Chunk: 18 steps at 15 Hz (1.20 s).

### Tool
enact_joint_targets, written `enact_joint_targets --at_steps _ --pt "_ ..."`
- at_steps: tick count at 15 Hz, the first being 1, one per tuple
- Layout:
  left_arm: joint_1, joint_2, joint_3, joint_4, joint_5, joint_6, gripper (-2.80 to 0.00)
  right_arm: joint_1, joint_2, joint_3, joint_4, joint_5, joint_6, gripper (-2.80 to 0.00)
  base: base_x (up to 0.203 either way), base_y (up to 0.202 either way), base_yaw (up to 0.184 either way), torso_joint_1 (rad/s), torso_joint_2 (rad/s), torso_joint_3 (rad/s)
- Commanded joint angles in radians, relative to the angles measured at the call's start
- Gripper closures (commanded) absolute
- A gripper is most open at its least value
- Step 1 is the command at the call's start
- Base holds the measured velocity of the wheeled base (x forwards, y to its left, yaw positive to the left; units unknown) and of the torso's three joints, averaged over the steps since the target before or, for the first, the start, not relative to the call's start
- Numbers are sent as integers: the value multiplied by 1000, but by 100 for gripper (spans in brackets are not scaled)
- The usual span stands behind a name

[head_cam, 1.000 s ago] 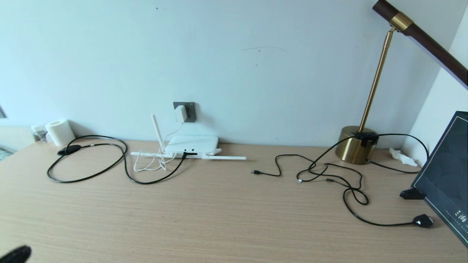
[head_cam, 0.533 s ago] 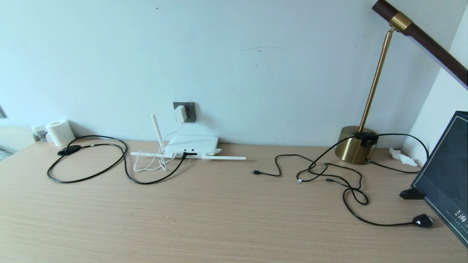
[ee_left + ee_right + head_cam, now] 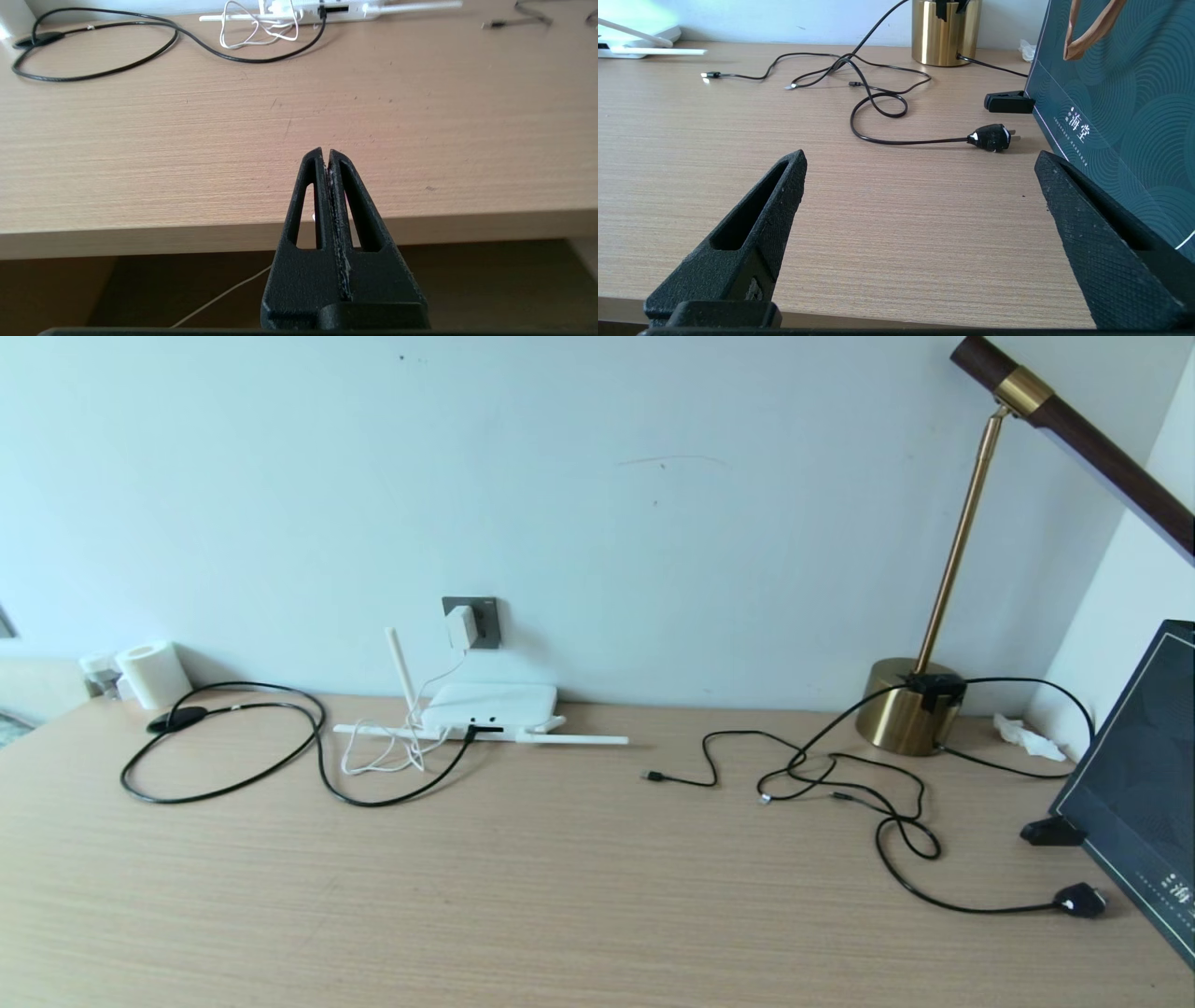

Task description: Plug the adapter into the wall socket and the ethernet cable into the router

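nearest, at the table's (image 3: 579, 896) front edge: left gripper (image 3: 325, 154), jaws pressed together, nothing between them, out over the edge. right gripper (image 3: 920, 163) low over the table near the front edge, jaws spread wide, empty. neither arm shows in the head view.

mid table, right side: black plug (image 3: 1079, 900) on a thin black cord, a tangle of thin black cables (image 3: 840, 784) beyond it; dark teal bag (image 3: 1139, 784) at the right edge.

left side: ethernet cable (image 3: 224, 747) lies in a wide loop, its end seated in a port on the front of the router (image 3: 487, 707).

far edge, against the wall: router flat on the table, one antenna up, others lying flat. adapter (image 3: 460, 626) sits in the wall socket (image 3: 487, 616) just above the router, its white cord bunched beside the router. brass lamp (image 3: 910, 714) far right, paper roll (image 3: 154, 672) far left.
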Motion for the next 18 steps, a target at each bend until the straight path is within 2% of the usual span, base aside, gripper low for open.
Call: enact_joint_targets --at_steps 1,2,18 --pt "2 -30 3 -4 7 -24 0 0 0 11 0 0 2 -280 0 0 0 0 0 0" --pt "2 -32 3 -5 16 -39 0 0 0 11 0 0 2 -280 0 0 0 0 0 0" --pt "2 -32 2 -5 16 -38 0 0 0 12 0 -1 5 -280 0 0 0 0 0 0"
